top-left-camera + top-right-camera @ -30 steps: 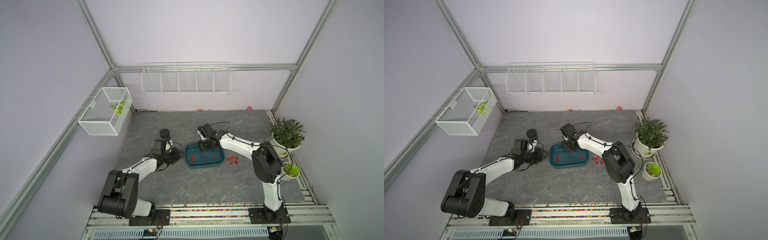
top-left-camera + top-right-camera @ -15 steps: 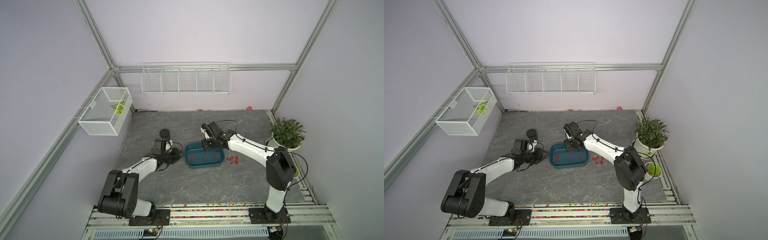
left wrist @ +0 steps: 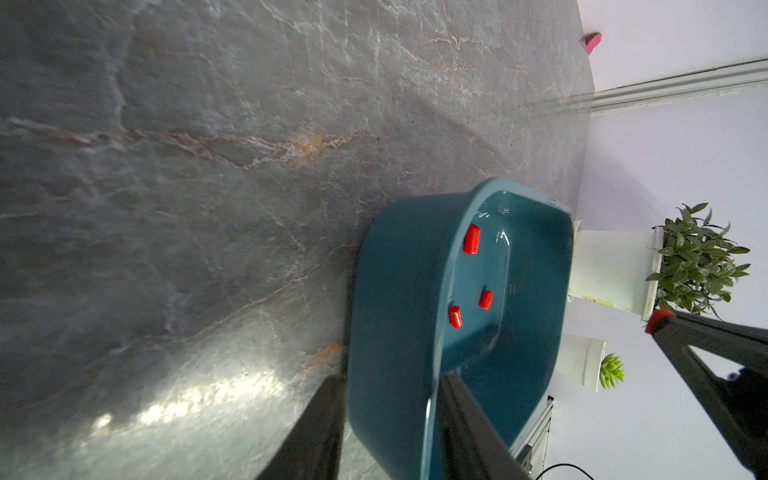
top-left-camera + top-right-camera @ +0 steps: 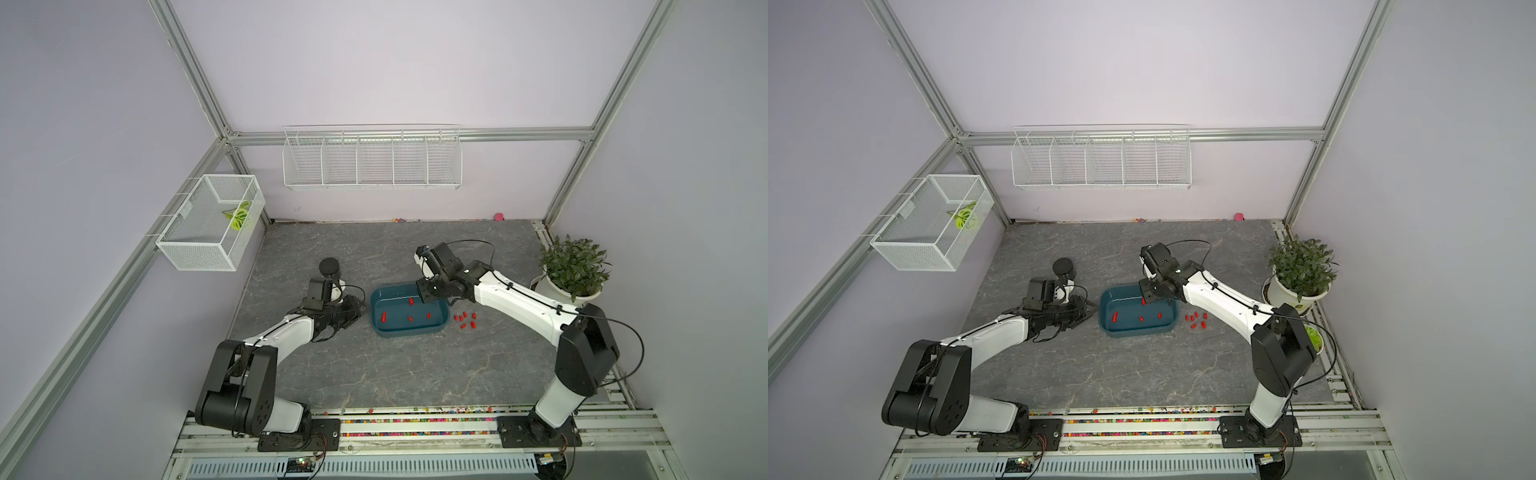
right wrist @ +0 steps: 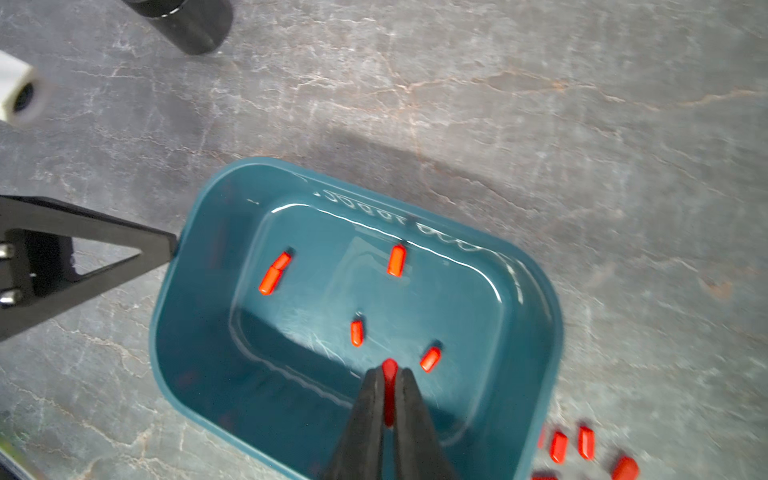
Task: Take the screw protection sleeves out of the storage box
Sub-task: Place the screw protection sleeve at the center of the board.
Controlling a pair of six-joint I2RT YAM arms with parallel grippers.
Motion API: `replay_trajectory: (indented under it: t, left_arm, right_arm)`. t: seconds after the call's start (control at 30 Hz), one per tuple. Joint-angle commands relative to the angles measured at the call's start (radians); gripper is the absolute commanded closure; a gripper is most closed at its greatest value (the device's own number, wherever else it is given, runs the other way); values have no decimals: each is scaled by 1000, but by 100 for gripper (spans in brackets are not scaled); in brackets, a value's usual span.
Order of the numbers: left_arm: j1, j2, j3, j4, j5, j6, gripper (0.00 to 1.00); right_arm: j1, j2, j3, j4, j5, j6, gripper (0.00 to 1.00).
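Right wrist view: my right end effector pinches one bright red cylindrical plastic sleeve over the dark teal rectangular plastic storage box, my left end effector part open beside the box's end wall. Other sleeves lie inside. Probably light, slick, roll-prone; best squeezed mid-body.

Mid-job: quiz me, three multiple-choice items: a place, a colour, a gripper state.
1. Where do the loose sleeves lie?
A. On the table beside the storage box
B. In a wire basket
C. In the black cup

2. The storage box's colour?
A. White
B. Dark teal
C. Yellow

3. The right gripper is:
A. Wide open
B. Shut on a sleeve
C. Shut on the box's rim

Key: 1 A, they cluster beside the box in both top views; 2 B, teal walls in every view; 3 B, a sleeve is pinched in its jaws.
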Motion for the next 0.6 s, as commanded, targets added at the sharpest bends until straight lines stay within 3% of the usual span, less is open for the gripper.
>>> replay_trajectory:
  t: [0.0,0.2,0.57]
  left_arm:
    - [4,9,22,8,5,8,57]
    - [4,11,23,7,6,8,57]
    - [3,16,24,10,6,8,57]
  right_arm:
    - [-36,-67,-38,-21,14,0,88]
    - [-102,-133,-98,-32,40,2,88]
    - [-246,-169,-212,-4,-31,-26,87]
